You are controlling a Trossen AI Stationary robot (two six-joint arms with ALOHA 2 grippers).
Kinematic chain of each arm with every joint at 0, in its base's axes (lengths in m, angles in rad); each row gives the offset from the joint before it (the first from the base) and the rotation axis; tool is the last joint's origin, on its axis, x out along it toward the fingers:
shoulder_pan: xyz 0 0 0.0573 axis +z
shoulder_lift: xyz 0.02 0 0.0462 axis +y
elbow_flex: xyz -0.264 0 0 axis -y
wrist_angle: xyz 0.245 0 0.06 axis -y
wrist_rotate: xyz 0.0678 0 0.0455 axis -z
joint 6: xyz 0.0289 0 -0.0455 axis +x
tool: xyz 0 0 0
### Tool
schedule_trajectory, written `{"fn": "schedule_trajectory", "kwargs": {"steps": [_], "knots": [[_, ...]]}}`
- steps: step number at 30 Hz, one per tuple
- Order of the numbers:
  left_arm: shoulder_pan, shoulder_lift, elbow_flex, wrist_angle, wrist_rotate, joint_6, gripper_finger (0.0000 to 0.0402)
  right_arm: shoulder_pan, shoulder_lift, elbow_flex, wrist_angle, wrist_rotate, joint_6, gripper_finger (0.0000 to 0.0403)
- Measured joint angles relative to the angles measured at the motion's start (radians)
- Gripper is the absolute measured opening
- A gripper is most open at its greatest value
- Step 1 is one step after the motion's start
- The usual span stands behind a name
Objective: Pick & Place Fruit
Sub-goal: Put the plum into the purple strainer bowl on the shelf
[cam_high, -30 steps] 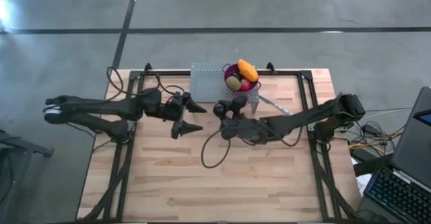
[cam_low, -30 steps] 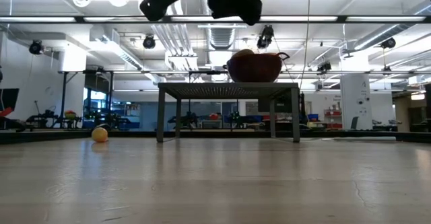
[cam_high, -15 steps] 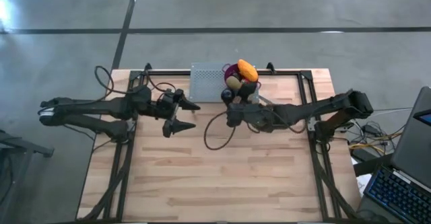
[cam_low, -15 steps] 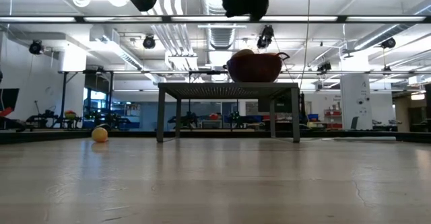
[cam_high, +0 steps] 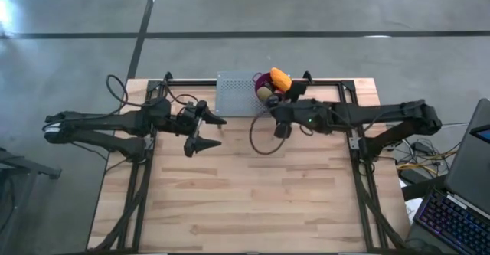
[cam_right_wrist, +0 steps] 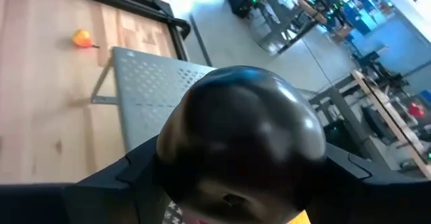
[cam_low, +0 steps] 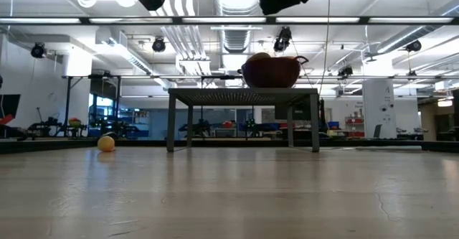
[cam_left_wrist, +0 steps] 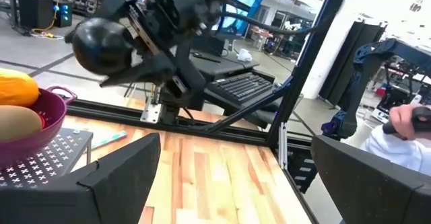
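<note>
Beside the purple bowl (cam_high: 266, 81), right gripper (cam_high: 273, 106) pinches a near-black round fruit (cam_right_wrist: 242, 136); left gripper (cam_high: 205, 132) hangs spread over the table (cam_high: 253, 201).

Colours on the table: dark arms, bright fruit, pale wood.

We see a near-black round fruit (cam_right_wrist: 242, 133) filling the right wrist view, glossy with pale highlights, and an orange elongated fruit (cam_high: 281, 79) beside a brown-green oval (cam_high: 265, 93) in the purple bowl (cam_left_wrist: 50, 109). The grey stand (cam_high: 236, 94) carries a perforated dot pattern, and a small orange ball (cam_right_wrist: 81, 38) glows on the light planked table (cam_high: 245, 194).
</note>
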Motion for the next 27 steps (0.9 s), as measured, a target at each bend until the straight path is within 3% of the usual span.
{"fn": "schedule_trajectory", "kwargs": {"steps": [8,15,23,27], "knots": [[0.000,0.000,0.000,0.000,0.001,0.000,0.0390,-0.139,-0.015,-0.004,-0.043,-0.149,0.052,0.0265],[0.000,0.000,0.000,0.000,0.002,0.000,0.0390,-0.219,0.053,-0.005,-0.042,-0.156,0.053,0.0250],[0.000,0.000,0.000,-0.009,0.003,-0.001,0.0390,-0.237,0.082,-0.007,-0.048,-0.152,0.053,0.0270],[0.000,0.000,0.000,-0.008,0.003,-0.001,0.0390,-0.248,0.080,-0.007,-0.075,-0.152,0.061,0.0262]]}}
